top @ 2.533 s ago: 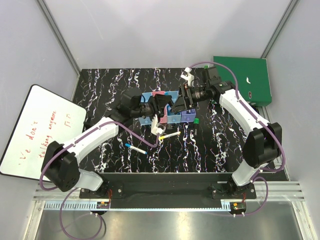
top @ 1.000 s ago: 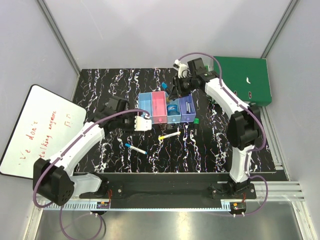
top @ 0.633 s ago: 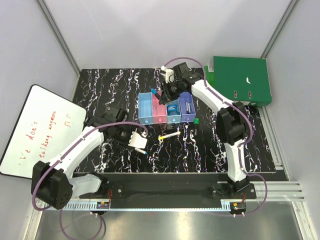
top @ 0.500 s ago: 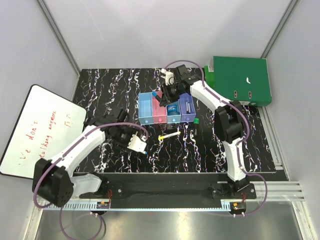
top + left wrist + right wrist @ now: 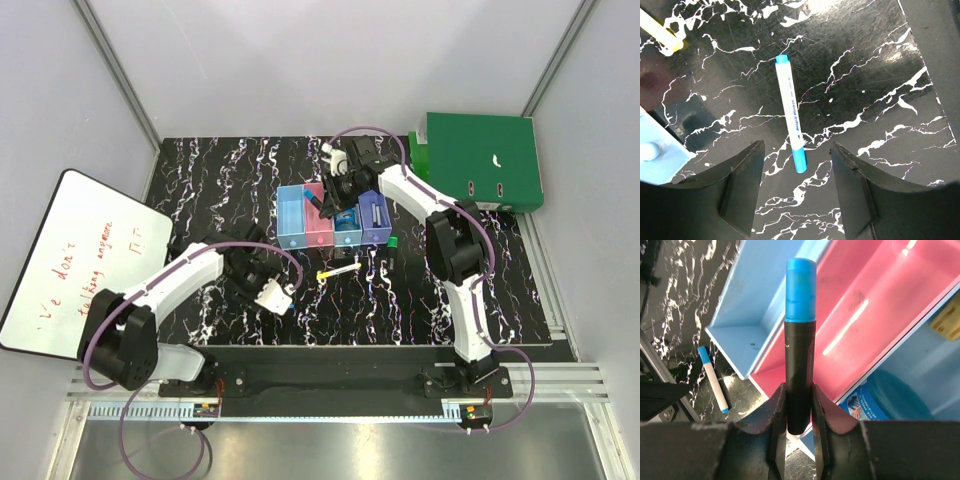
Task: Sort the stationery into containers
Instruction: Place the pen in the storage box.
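A white marker with blue ends (image 5: 790, 116) lies on the black marbled table, its near end just ahead of and between the fingers of my open left gripper (image 5: 799, 192) (image 5: 272, 294). My right gripper (image 5: 799, 392) (image 5: 332, 192) is shut on a dark marker with a blue cap (image 5: 800, 335), held over the pink bin (image 5: 880, 300) of the containers (image 5: 300, 190). A round blue object (image 5: 885, 402) lies in the light blue bin beside it. The yellow-and-white pen (image 5: 340, 270) and a small green-capped marker (image 5: 394, 241) lie on the table in front of the bins.
A big green folder (image 5: 487, 158) lies at the back right. A whiteboard with red writing (image 5: 75, 260) leans at the left. The purple bin (image 5: 373, 228) holds two small pale sticks. The end light blue bin (image 5: 752, 295) shows only its floor.
My left gripper came down and toward the near side over the white marker, its jaws opening wider. My right gripper closed on the dark marker and brought it down over the pink bin.
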Available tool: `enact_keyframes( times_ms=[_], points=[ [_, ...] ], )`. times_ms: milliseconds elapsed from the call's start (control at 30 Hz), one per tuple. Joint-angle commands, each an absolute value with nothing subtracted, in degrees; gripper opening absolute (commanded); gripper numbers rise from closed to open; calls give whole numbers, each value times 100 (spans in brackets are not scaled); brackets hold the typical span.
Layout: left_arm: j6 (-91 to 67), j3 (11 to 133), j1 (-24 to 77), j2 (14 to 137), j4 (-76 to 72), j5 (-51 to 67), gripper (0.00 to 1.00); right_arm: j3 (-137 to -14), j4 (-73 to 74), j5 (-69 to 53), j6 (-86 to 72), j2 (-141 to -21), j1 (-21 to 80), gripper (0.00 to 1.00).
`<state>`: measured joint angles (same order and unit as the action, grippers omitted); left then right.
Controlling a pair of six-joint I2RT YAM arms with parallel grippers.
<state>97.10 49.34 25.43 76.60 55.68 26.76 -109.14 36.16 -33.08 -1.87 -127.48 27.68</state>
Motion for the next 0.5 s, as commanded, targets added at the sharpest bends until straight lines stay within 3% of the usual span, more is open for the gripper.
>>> enact_keyframes(
  times_ms=[0,300,333,467],
  points=[
    [9923,4975,2558,7708,5616,2777,59,-10592,3410,-3489,-325,-12463,2760,9],
    [9888,5010,2558,7682,5704,2839,59,-10661,3331,-3463,-492,-12621,2760,11],
    [9914,5001,2558,7690,5704,2839,59,-10687,3322,-3445,-518,-12647,2760,14],
    [9940,4975,2566,7682,5713,2848,59,-10793,3296,-3498,-606,-12700,2760,42]
  ],
)
